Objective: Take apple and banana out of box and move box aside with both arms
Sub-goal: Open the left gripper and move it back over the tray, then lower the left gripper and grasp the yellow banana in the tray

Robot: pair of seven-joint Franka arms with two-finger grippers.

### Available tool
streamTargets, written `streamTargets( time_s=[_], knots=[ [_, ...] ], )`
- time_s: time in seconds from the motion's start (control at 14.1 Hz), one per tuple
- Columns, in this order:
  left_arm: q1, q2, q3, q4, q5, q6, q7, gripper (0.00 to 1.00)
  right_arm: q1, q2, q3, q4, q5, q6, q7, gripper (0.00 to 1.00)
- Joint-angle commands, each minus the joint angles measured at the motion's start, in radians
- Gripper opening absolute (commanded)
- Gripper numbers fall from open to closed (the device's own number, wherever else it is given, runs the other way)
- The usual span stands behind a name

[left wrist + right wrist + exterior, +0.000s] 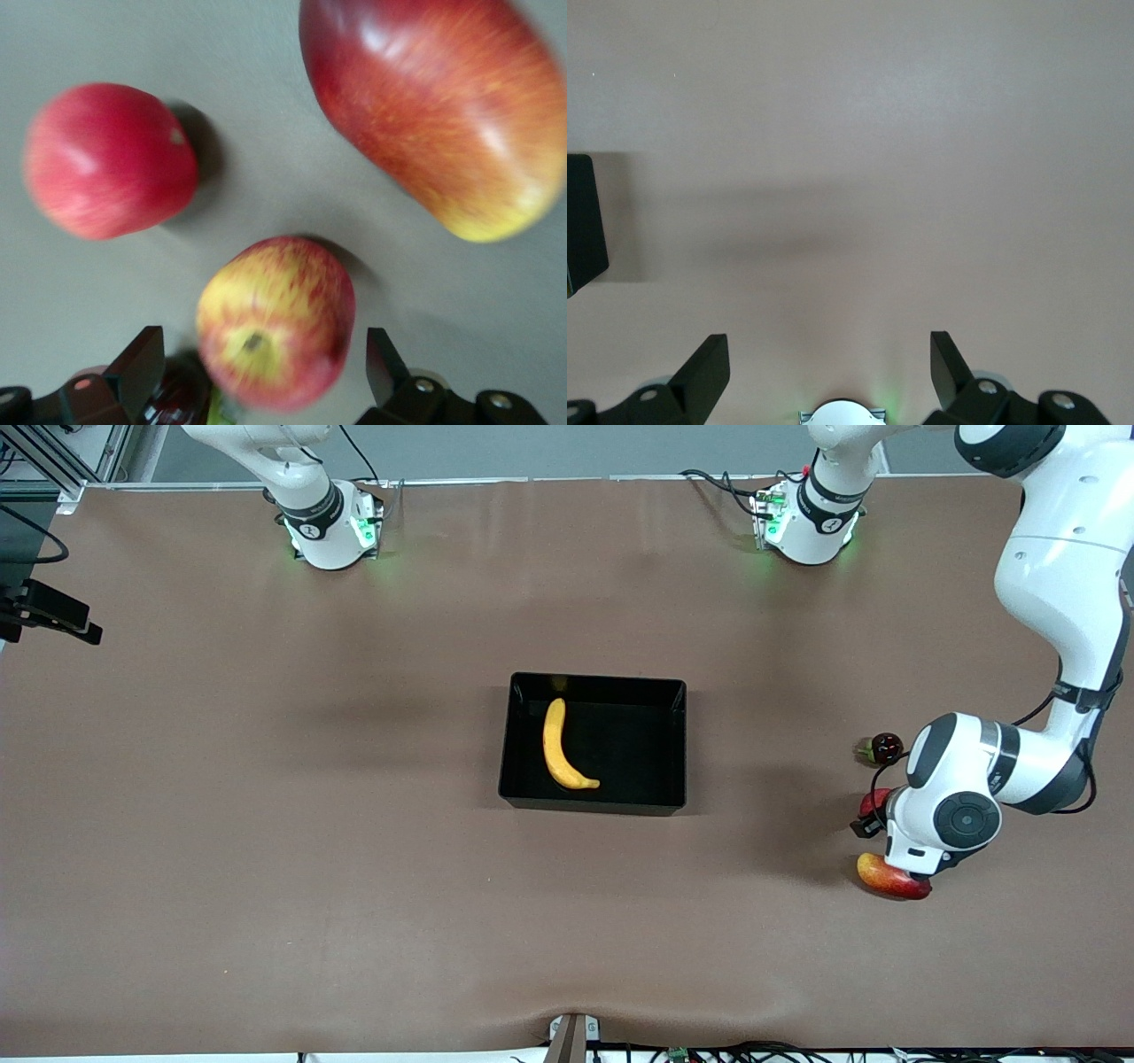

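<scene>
The black box (673, 748) sits mid-table with the yellow banana (560, 746) lying in it. My left gripper (263, 341) is open and hangs over a cluster of fruits at the left arm's end of the table (889, 828). Its fingers (142, 363) stand on either side of the red-yellow streaked apple (275, 332), apart from it. In the front view the left hand hides part of the apple. My right gripper (830, 345) is open and empty over bare table near its own base. A corner of the box (585, 226) shows in the right wrist view.
An oval red-orange mango (434, 106) (889, 877) lies nearest the front camera in the cluster. A plain red round fruit (106, 159) lies beside the apple. A dark mangosteen lies farthest from the front camera. The table is brown.
</scene>
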Motion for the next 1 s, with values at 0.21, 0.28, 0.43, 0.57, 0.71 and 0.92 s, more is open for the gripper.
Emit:
streamTargets(
  time_s=[0.21,0.28,0.43,0.57,0.71,0.92],
  knots=[
    [-0.011,-0.16,-0.211,0.036,-0.135,-0.137,-0.001,1.0,-0.014,-0.003,0.009,0.0,0.009,0.0,-0.011,1.0],
    [-0.011,-0.159,-0.261,0.039,-0.155,-0.14,0.002,1.0,-0.014,-0.003,0.009,0.0,0.009,0.0,-0.011,1.0],
    [-0.063,-0.139,-0.321,0.04,-0.163,-0.135,-0.034,1.0,-0.013,-0.003,0.009,0.0,0.011,0.0,-0.011,1.0],
    [-0.194,-0.117,-0.322,0.046,-0.163,-0.122,-0.164,1.0,-0.011,-0.003,0.009,0.0,0.011,0.0,-0.011,1.0],
    [-0.326,-0.076,-0.308,0.075,-0.152,-0.076,-0.272,1.0,-0.014,-0.003,0.009,0.0,0.011,0.0,-0.011,1.0],
    [-0.466,-0.047,-0.248,0.076,-0.153,0.082,-0.294,1.0,-0.017,-0.001,0.009,0.0,0.012,0.002,-0.011,1.0]
  ],
)
